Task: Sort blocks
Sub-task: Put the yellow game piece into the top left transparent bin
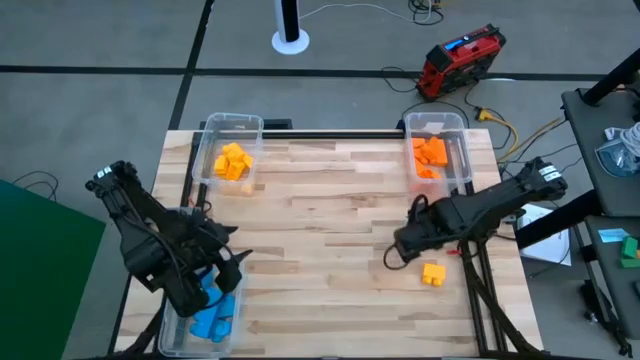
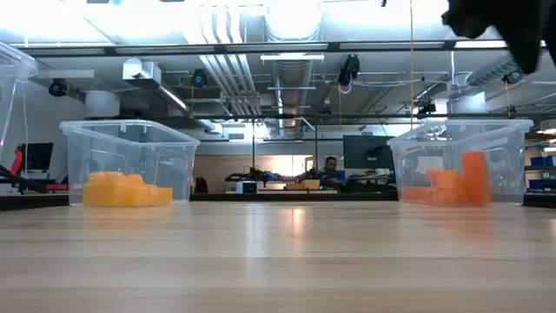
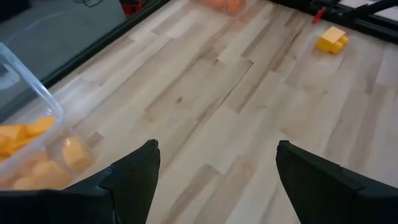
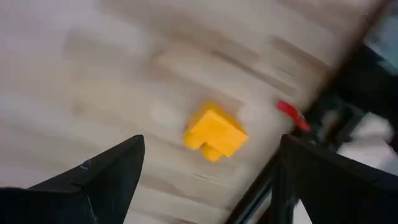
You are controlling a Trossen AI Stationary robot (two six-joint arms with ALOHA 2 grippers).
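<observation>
One loose yellow block [image 1: 432, 274] left on the table [image 1: 330, 250], near the right edge, just beside my right claw [image 1: 398, 256]. Right claw is spread wide, empty, hovering above and slightly short of the block; in the right wrist view the block [image 4: 214, 132] sits between the fingers, about midway. Left claw [image 1: 225, 265] also wide, empty, parked by the blue bin [image 1: 212, 315] at the near-left corner. Yellow bin [image 1: 229, 150] is far-left, orange bin [image 1: 437, 148] far-right, so this block likely has to cross the table. Plan for a clean pick: keep the block centred between the fingers, square the wrist to its flat sides (it's an L-ish shape, so avoid pinching across the notch), come straight down, close only once the fingers bracket it. Watch the red clamp [image 4: 292, 116] and the table edge close by; a nudge could send the block off. Lift clear before any sideways travel.
</observation>
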